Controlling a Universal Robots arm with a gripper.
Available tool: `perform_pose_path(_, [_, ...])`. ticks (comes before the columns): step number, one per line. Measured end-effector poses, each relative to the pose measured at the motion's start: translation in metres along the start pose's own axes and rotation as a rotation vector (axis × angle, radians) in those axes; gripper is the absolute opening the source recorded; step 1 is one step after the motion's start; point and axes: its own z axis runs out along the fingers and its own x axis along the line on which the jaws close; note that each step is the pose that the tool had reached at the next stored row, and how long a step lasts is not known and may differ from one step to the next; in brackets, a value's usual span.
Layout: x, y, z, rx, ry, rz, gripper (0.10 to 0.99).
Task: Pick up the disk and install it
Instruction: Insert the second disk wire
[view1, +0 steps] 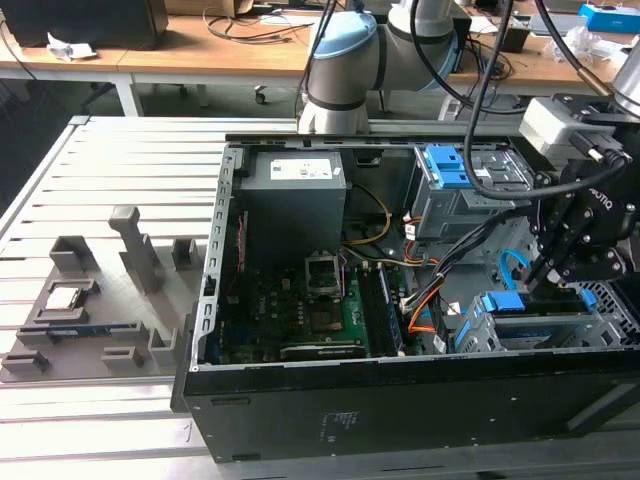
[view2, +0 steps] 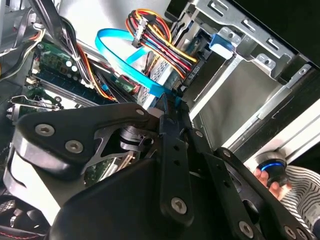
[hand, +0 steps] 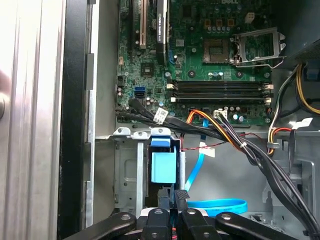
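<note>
Presently the gripper (view1: 560, 262) is sitting low inside the open computer case (view1: 400, 420), at the exterior view's right, directly over the lower drive cage (view1: 540, 330). In the first wrist view its fingers (hand: 172, 200) are pressing close together, clenched on a thin edge just below a blue plastic frame (hand: 163, 167); the second wrist view is showing the same tight pinch (view2: 172, 112). That blue frame is belonging to the disk (view1: 535, 322), which is lying in the cage with its blue tab (view1: 503, 302) standing at the end nearer the motherboard; its silver body is largely hidden by the cage walls. Whether the disk is fully seated, I cannot tell.

Just beside the gripper a blue ribbon cable (hand: 217, 204) is curving across the case floor, and a bundle of black, orange and yellow wires (hand: 220, 127) is running between the cage and the motherboard (hand: 220, 55). Farther along the case, an upper drive bay with blue clips (view1: 450, 165) is standing near the grey power supply box (view1: 292, 195). Outside the case, grey fixture blocks (view1: 90, 300) are resting on the slatted metal table (view1: 60, 190). A hand (view2: 265, 177) is showing at the corner of the second wrist view.
</note>
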Motion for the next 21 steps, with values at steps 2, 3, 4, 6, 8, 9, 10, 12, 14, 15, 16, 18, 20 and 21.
perform_pose_path(2, [0.0, -0.0008, 0.0008, 0.0, -0.011, -0.001, 0.161])
perform_pose_path(3, [0.0, -0.0011, 0.0011, 0.0, -0.0151, -0.001, 0.161])
perform_pose_path(4, [0.0, -0.0012, 0.0013, 0.0, -0.0181, -0.001, 0.161])
perform_pose_path(6, [0.0003, -0.0016, 0.0016, 0.0, -0.0213, -0.002, 0.161])
perform_pose_path(8, [0.0008, -0.0018, 0.0018, 0.001, -0.0225, -0.002, 0.161])
perform_pose_path(9, [0.0008, -0.0019, 0.0018, 0.001, -0.0226, -0.004, 0.161])
perform_pose_path(10, [0.001, -0.0018, 0.0013, 0.001, -0.0228, -0.007, 0.161])
perform_pose_path(12, [0.0014, -0.0018, 0.0002, 0.001, -0.0229, -0.012, 0.161])
perform_pose_path(14, [0.0036, -0.0018, 0.0002, 0.001, -0.0225, -0.014, 0.161])
perform_pose_path(15, [0.0049, -0.0017, 0.0003, 0.001, -0.0227, -0.014, 0.161])
perform_pose_path(16, [0.0066, -0.0017, 0.0004, 0.001, -0.023, -0.015, 0.161])
perform_pose_path(18, [0.0072, -0.002, 0.0011, 0.001, -0.0256, -0.015, 0.161])
perform_pose_path(20, [0.0075, -0.0021, -0.0007, 0.003, -0.0474, -0.017, 0.161])
perform_pose_path(21, [0.0077, -0.002, -0.0012, 0.003, -0.0519, -0.017, 0.161])
